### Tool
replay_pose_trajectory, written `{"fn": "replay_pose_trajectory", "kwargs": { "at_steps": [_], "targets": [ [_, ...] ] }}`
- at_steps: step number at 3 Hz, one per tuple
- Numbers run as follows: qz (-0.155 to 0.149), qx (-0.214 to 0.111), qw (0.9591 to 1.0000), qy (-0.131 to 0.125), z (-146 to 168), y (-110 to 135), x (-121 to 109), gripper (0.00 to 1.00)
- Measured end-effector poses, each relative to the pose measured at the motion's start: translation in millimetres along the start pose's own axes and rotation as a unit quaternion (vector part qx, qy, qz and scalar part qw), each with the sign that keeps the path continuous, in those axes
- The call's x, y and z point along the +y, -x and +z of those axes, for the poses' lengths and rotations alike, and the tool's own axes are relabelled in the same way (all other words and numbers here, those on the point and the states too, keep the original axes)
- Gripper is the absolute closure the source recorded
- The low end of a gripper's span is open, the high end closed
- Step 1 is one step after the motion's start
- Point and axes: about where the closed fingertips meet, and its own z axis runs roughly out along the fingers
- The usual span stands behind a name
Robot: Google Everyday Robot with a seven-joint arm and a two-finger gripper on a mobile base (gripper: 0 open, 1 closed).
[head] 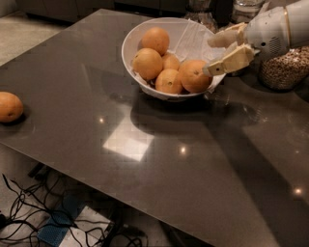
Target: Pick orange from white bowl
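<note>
Nearest you, under the desk's (159,159) front edge, there's a tangle of black cables (29,212) on the floor and a blue-and-white box (72,226) among them. On the dark, glossy desk, a lone orange (9,106) sits at the left edge, well apart from everything else. A bright patch of reflected light lies mid-desk, just in front of the bowl's shadow.

Now the bowl (133,38): white, deep, with a crinkled white liner (190,38) showing on its far right side. You've got five oranges in it. The rightmost front orange (193,75) lies against the bowl's right rim, with another (168,81) touching it on the left. Behind those sit one (147,63) at the left, a partly hidden one (170,61) in the middle, and one (155,40) at the far side.

Your claw (208,57) comes in from the right, over the bowl's right rim. Its two cream fingers (231,58) stand apart, the lower tip right at the rightmost orange, nothing clamped between them. Behind the arm stands a jar of grains (282,70); more jars (200,12) stand at the far edge.
</note>
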Motion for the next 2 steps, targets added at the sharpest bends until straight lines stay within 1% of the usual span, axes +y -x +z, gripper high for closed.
{"fn": "replay_pose_trajectory", "kwargs": {
  "at_steps": [1, 2],
  "targets": [
    [-0.001, 0.042, 0.9991, 0.002, 12, -26, 2, 0.34],
    [-0.005, 0.076, 0.9971, 0.0, 21, -42, 2, 0.34]
  ]
}}
